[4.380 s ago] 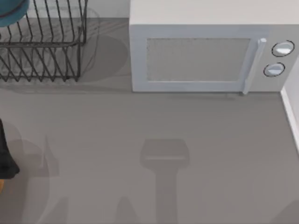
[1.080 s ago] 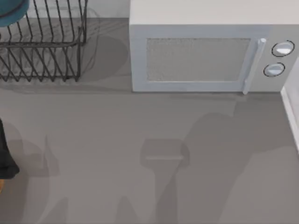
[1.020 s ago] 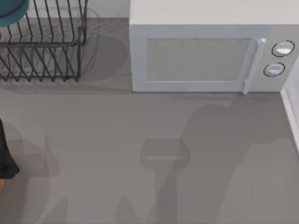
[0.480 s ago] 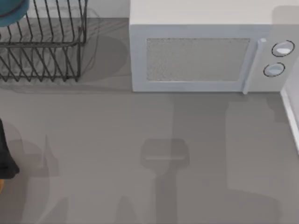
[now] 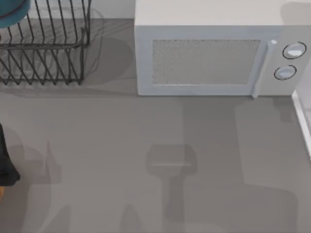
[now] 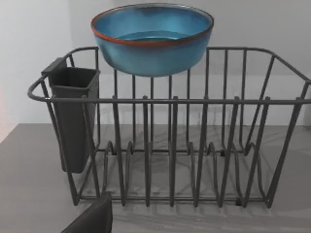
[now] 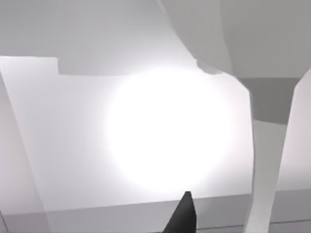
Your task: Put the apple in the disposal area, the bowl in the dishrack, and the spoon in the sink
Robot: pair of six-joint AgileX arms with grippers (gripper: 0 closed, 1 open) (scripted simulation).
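At the far left of the grey counter [image 5: 97, 145] we see the black wire dishrack [image 5: 43, 46] with the round teal-blue glazed bowl [image 6: 151, 39] perched atop its upright bars, reddish-brown rim up. A dark utensil cup [image 6: 73, 116] hangs on the rack's end. Our left hand [image 6: 92, 221] sits near the rack; whether it is released or clenched we cannot tell. The white microwave [image 5: 214, 53] stands far right.

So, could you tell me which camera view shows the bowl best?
The left wrist view: the whole bowl shows, sitting high on the dishrack. The top view catches just an edge at its corner.
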